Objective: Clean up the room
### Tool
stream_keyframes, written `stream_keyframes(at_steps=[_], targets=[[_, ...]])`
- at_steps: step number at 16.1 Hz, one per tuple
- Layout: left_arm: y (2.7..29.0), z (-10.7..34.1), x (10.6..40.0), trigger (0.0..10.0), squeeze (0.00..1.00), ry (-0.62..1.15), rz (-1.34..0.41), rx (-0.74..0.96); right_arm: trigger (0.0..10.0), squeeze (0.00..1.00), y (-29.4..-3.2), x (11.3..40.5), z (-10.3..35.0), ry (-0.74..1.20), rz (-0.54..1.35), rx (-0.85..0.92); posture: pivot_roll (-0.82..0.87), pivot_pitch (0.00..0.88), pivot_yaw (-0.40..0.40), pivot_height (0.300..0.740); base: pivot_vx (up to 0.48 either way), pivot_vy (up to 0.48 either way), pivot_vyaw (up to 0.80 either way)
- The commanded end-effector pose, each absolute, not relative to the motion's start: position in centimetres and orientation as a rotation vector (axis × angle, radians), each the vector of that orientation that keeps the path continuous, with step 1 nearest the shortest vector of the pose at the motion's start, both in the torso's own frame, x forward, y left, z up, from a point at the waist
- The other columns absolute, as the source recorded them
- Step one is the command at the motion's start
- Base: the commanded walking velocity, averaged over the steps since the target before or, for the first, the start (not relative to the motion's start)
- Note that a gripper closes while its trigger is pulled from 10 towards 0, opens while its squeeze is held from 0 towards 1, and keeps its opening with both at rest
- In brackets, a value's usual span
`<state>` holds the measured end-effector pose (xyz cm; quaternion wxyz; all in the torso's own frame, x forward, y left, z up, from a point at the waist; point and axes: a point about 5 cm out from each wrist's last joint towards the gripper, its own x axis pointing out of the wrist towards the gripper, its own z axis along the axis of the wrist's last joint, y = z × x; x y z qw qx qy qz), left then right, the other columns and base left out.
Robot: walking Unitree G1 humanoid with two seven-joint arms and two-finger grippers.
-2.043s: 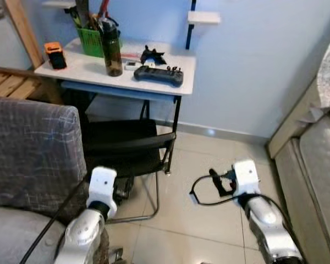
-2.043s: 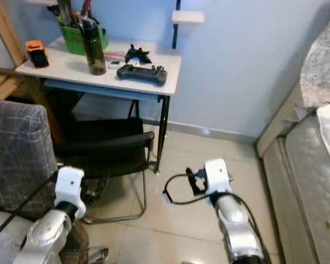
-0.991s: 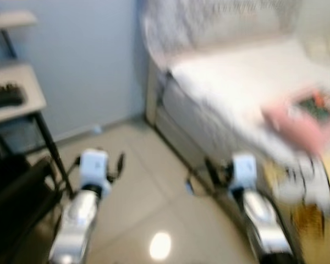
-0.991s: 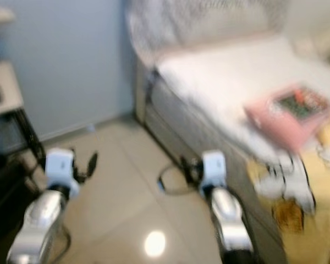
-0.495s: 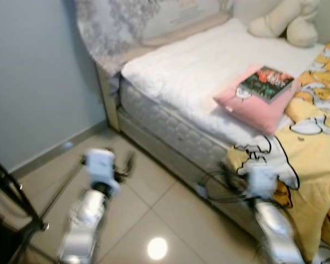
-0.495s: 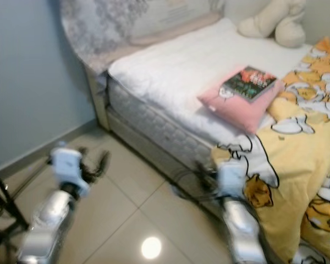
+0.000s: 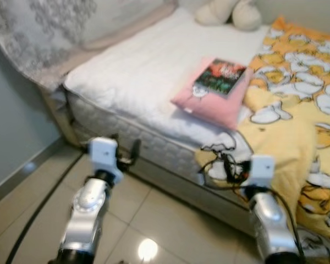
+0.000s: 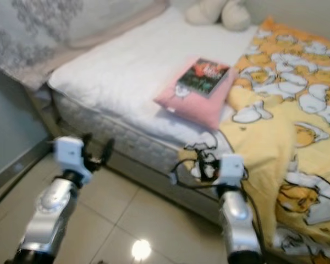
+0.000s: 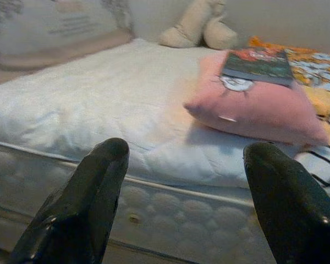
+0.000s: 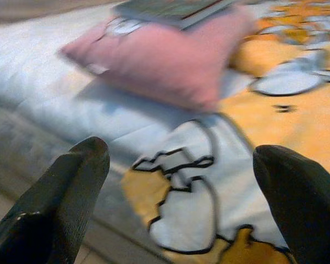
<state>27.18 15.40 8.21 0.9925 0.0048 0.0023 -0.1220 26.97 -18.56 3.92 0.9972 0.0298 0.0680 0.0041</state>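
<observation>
A pink pillow (image 7: 209,99) lies on the white mattress (image 7: 137,71) of a bed, with a dark-covered book (image 7: 223,76) flat on top of it. A yellow cartoon-print blanket (image 7: 297,110) covers the bed's right part and hangs over its side. My left gripper (image 7: 126,151) is held open low in front of the mattress side, nothing between its fingers (image 9: 93,192). In front of the blanket's hanging edge, my right gripper (image 7: 228,165) also stands open and empty, its fingers (image 10: 60,203) wide apart. In both wrist views the pillow (image 9: 258,104) lies ahead.
A cream plush toy (image 7: 231,12) sits at the head of the bed by a grey patterned cloth (image 7: 44,33). Beige floor tiles (image 7: 154,220) run along the bed. A black cable (image 7: 38,209) hangs from my left gripper at the left.
The view has swung right from the desk and chair to the bed, which now stands closer and more central. Both grippers stay open and empty.
</observation>
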Motion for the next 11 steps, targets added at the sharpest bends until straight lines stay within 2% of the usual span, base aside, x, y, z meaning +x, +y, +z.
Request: stream_keyframes(at_steps=[1,3,5,7,9,11], targets=[[16.85,7.37,26.85,10.0,0.0,0.053,-0.209,0.016,10.0,0.0,-17.85,27.36,4.38,0.123,0.023,0.085,-0.04,0.0,-0.015,0.74,0.0,0.48,-0.69],[16.48,7.29,26.92,10.0,0.0,0.04,-0.218,0.032,10.0,0.0,-17.95,27.48,4.43,0.12,0.02,0.081,-0.04,0.0,-0.013,0.74,0.0,0.474,-0.69],[16.1,7.34,27.08,10.0,0.0,0.031,-0.21,0.028,10.0,0.0,-17.98,27.57,4.75,0.088,0.016,0.08,-0.05,0.0,-0.012,0.74,0.0,0.0,-0.7],[16.18,7.62,27.27,10.0,0.0,0.016,-0.205,0.003,10.0,0.0,-17.84,27.71,5.21,0.059,0.021,0.072,-0.05,0.0,-0.011,0.74,0.0,0.0,0.0],[16.52,7.62,27.48,10.0,0.0,0.014,-0.176,-0.012,10.0,0.0,-17.62,27.8,5.33,0.063,0.035,0.063,-0.06,0.0,-0.007,0.74,0.48,0.0,0.0],[16.64,7.62,27.41,10.0,0.0,0.007,-0.166,-0.009,10.0,0.0,-17.2,27.85,5.1,0.086,0.055,0.076,-0.05,0.0,-0.012,0.74,0.48,0.0,-0.62]])
